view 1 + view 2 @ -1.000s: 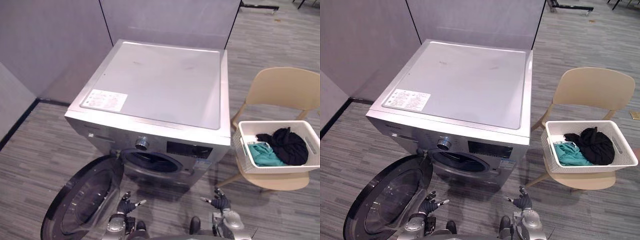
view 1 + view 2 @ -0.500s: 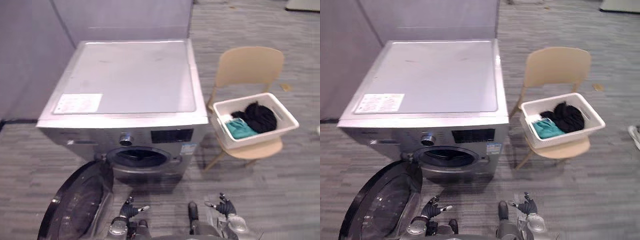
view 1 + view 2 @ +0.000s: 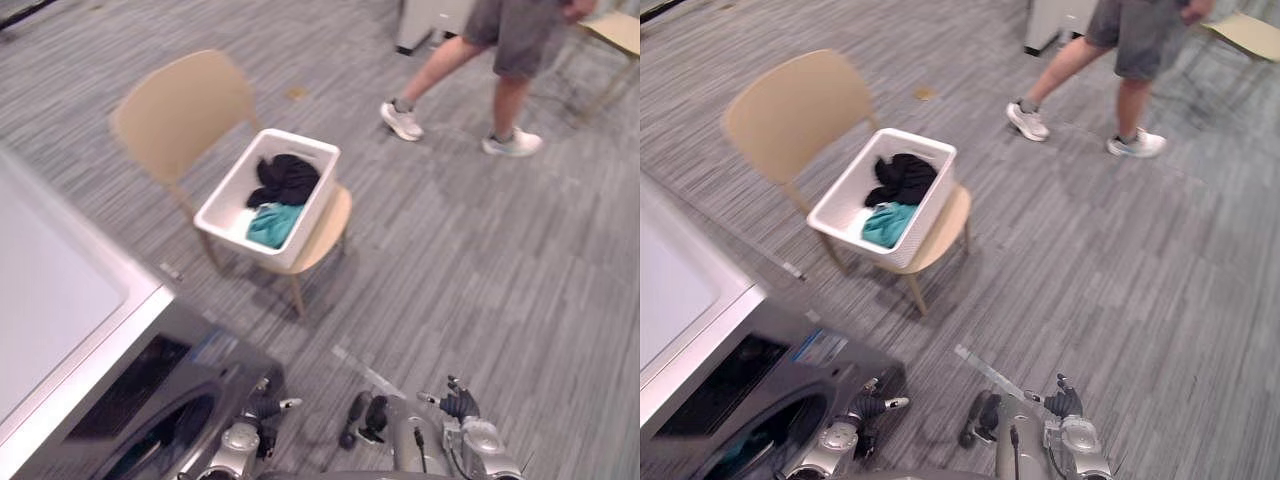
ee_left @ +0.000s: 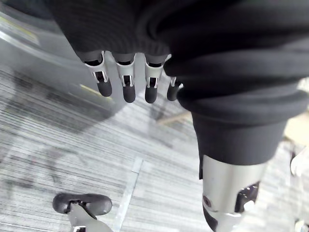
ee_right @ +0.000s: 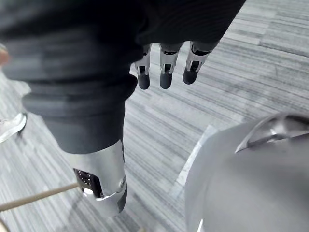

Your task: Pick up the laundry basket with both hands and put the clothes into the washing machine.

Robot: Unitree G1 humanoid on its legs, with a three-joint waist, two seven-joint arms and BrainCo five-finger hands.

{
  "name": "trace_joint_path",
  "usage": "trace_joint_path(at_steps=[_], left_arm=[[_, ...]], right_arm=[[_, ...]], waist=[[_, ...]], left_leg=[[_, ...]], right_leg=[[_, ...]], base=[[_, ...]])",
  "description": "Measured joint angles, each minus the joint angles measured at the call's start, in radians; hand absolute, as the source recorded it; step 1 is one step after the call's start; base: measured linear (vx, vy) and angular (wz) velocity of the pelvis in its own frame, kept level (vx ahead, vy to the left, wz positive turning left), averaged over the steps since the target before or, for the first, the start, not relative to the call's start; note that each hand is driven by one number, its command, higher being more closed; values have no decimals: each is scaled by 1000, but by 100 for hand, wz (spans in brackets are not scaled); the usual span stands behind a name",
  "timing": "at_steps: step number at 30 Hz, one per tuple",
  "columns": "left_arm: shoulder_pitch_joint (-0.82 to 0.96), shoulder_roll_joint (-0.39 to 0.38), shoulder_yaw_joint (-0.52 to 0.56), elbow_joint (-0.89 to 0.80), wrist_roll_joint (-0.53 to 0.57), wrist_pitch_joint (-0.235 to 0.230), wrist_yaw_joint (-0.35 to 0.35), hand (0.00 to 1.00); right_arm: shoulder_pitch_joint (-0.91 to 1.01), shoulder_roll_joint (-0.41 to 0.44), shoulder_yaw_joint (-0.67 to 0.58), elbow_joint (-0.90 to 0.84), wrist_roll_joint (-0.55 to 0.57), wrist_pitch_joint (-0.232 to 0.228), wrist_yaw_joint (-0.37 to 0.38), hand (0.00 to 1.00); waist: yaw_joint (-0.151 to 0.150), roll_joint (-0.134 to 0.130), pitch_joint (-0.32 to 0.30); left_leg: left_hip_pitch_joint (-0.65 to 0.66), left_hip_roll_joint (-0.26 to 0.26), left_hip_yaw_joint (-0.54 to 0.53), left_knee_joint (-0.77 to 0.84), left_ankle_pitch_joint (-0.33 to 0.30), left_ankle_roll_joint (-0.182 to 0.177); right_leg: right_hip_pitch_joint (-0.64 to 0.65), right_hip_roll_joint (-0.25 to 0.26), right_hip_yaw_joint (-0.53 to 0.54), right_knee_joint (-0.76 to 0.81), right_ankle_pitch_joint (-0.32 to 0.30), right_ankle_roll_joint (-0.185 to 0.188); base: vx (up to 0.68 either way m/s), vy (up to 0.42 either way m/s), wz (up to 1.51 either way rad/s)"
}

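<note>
Nothing is done yet: the laundry basket sits untouched on the chair, clothes inside. The left hand and right hand hang relaxed, empty.

One laundry basket, one black garment, one teal garment, one washing machine, one person.

A grey striped carpet floor covers the room, with a pale strip of tape stuck to it. A tan wooden chair stands on the floor. Well beyond it, a person in grey shorts and pale trainers is mid-stride beside a white cabinet.
</note>
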Motion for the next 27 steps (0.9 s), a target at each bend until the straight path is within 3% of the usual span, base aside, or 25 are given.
trace_joint_path(at_steps=[1, 2, 3, 4, 7, 8, 9, 10, 11, 12, 13, 15, 16, 17, 19, 21, 22, 24, 25, 26, 27], left_arm=[[12, 0, 1, -1, -6, 0, 0, 0], [11, 7, 3, -11, -9, -2, 1, 0], [5, 15, 5, -21, -20, -5, 3, 0], [3, 16, 11, -30, -30, -9, 5, 0], [0, 7, 23, -42, -44, -18, 4, 0], [-4, 4, 23, -46, -45, -20, 3, 0], [-8, 6, 22, -48, -53, -21, 2, 0], [-9, 7, 22, -48, -53, -21, 2, 0], [-14, 9, 23, -42, -54, -21, 2, 0], [-19, 6, 23, -43, -57, -20, 3, 0], [-17, 6, 23, -44, -64, -19, 2, 0], [-14, 10, 20, -37, -74, -15, 3, 0], [-11, 12, 20, -36, -74, -9, 3, 0], [-14, 12, 20, -37, -74, -3, 4, 0], [-18, 12, 24, -48, -74, -2, 8, 0], [-21, 15, 36, -48, -75, 0, 11, 0], [-23, 14, 42, -49, -82, -1, 20, 0], [-27, 11, 43, -48, -86, -1, 27, 0], [-22, 9, 42, -47, -85, -1, 27, 0], [-36, -14, 54, -41, -87, 3, 30, 0], [-36, -34, 73, -48, -86, 0, 28, 0]], right_arm=[[-24, 9, 13, 15, 0, 0, 0, 0], [-33, 16, 10, 19, 0, -1, 0, 0], [-37, 19, 8, 28, 1, 0, -1, 0], [-38, 22, 1, 33, 2, 0, -1, 0], [-50, 29, -38, 34, 13, -2, -1, 0], [-58, 29, -41, 35, 24, -4, -1, 0], [-59, 29, -41, 41, 33, -6, -2, 0], [-58, 30, -41, 48, 35, -6, -4, 0], [-61, 42, -42, 49, 40, -7, -4, 0], [-67, 44, -49, 54, 40, -7, -3, 0], [-65, 51, -53, 55, 39, -6, 0, 0], [-72, 71, -65, 56, 40, -6, 0, 0], [-70, 73, -61, 56, 39, -4, 5, 0], [-68, 69, -60, 56, 39, -3, 5, 0], [-73, 70, -60, 47, 39, -5, 5, 0], [-77, 65, -60, 47, 39, -7, 6, 0], [-69, 59, -60, 47, 39, -10, 6, 0], [-50, 56, -60, 23, 39, -16, 5, 0], [-17, 58, -67, 3, 38, -20, -1, 0], [-7, 51, -84, 13, 37, -16, -10, 0], [-14, 48, -97, 10, 38, -10, -21, 0]], waist=[[1, -1, 9], [5, -8, 18], [12, -20, 26], [19, -22, 31], [24, -29, 39], [26, -30, 39], [45, -40, 35], [53, -47, 30], [52, -42, 24], [47, -52, 28], [51, -55, 30], [63, -61, 32], [65, -67, 34], [60, -66, 33], [44, -64, 30], [40, -58, 33], [44, -52, 35], [41, -51, 36], [38, -69, 34], [53, -42, 47], [69, -27, 44]], left_leg=[[-79, -23, -123, 102, -3, -11], [-152, -83, -239, 142, -12, -40], [-205, -160, -329, 124, -17, -53], [-245, -204, -375, 87, -16, -54], [-330, -294, -418, -186, -12, -57], [-356, -333, -433, -353, 17, -86], [-353, -365, -455, -434, 123, -63], [-342, -382, -461, -452, 159, -49], [-337, -408, -479, -450, 154, 11], [-319, -414, -471, -452, 137, 48], [-300, -414, -464, -456, 132, 57], [-218, -431, -459, -477, 116, 84], [-133, -455, -466, -494, 99, 113], [-74, -473, -502, -513, 88, 130], [1, -483, -589, -566, 85, 135], [47, -466, -666, -604, 85, 135], [59, -445, -756, -599, 85, 134], [44, -431, -875, -559, 73, 112], [16, -442, -950, -493, 27, 10], [21, -429, -1005, -442, -25, -66], [-4, -410, -1019, -420, -21, -82]], right_leg=[[39, 34, 51, -48, 18, -11], [81, 53, 89, -86, 29, -14], [129, 63, 137, -119, 33, -13], [173, 75, 169, -157, 43, 6], [280, 91, 239, -297, 78, 39], [317, 91, 262, -357, 90, 57], [342, 85, 283, -397, 90, 71], [351, 81, 298, -410, 83, 85], [365, 63, 303, -393, 55, 117], [341, 45, 295, -313, 32, 150], [318, 34, 293, -245, 21, 168], [241, -21, 253, 58, 28, 179], [181, -94, 208, 311, 53, 172], [150, -151, 161, 441, 31, 146], [97, -201, 98, 497, -7, 131], [42, -180, 111, 404, -36, 135], [-7, -130, 184, 258, -41, 148], [-61, -59, 352, 42, 16, 199], [-20, -63, 501, -212, 193, 228], [3, -72, 473, -226, 292, 233], [2, -73, 446, -201, 273, 222]], base=[[294, -84, -159], [356, -44, -152], [322, 7, -118], [414, 48, -98], [320, 76, -59], [323, 126, -55], [326, 134, -55], [388, 156, -33], [566, 211, -9], [500, 182, -1], [600, 222, -10], [478, 168, -6], [473, 112, 30], [480, 85, 51], [490, 6, 105], [543, -111, 121], [479, -195, 135], [515, -314, 172], [547, -441, 209], [439, -358, 199], [369, -336, 165]])
